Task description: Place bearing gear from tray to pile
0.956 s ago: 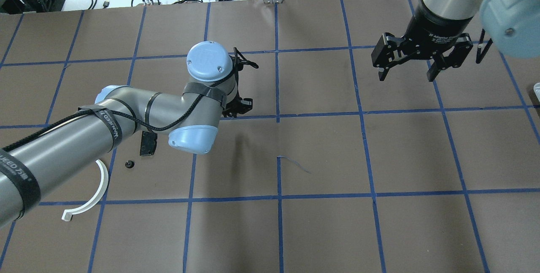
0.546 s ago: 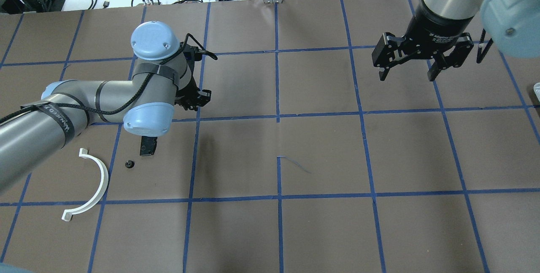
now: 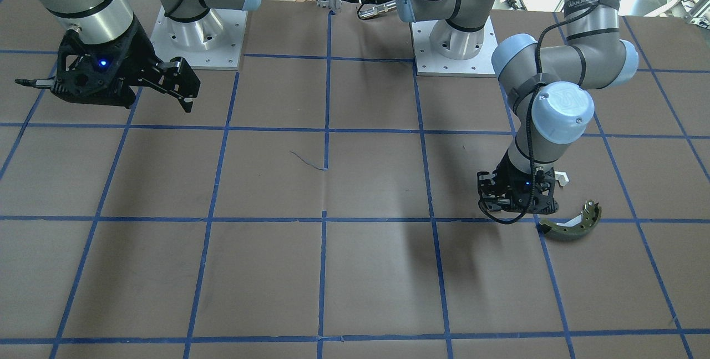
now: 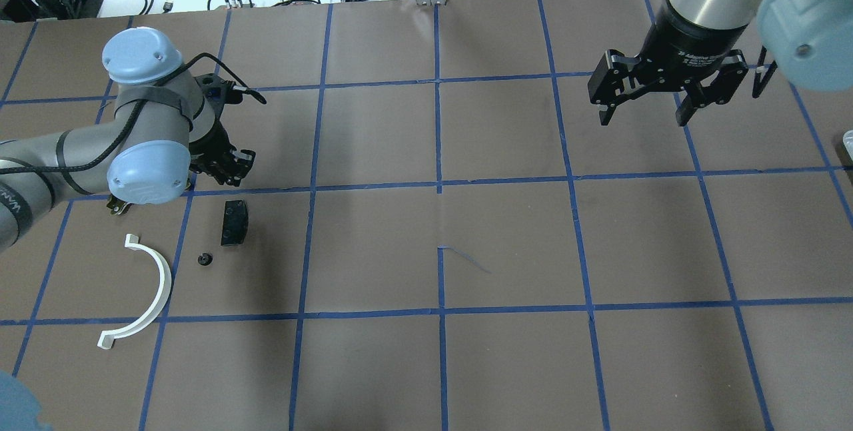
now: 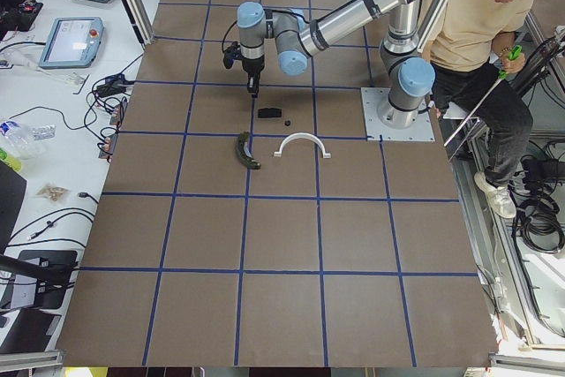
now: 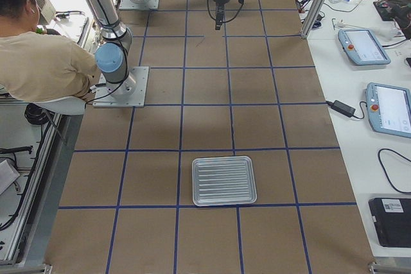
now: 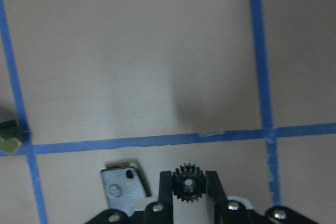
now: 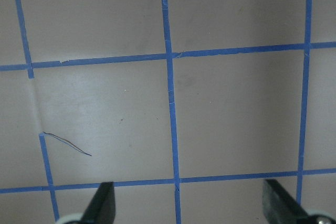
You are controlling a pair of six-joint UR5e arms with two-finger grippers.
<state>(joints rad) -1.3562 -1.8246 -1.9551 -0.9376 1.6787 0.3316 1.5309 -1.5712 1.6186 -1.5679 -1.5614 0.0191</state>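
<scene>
The small black toothed bearing gear (image 7: 188,183) is held tight between the fingers (image 7: 166,192) of the left gripper (image 4: 234,166), over the brown table (image 4: 506,364) near the small black rectangular brake pad (image 4: 234,222), and the right gripper (image 4: 642,118), far from that pad, is seen with its fingers wide apart.

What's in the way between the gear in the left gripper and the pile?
Nothing visible. The left gripper holds the bearing gear above bare paper, right beside the brake pad, with the white half-ring and brake shoe nearby.
</scene>
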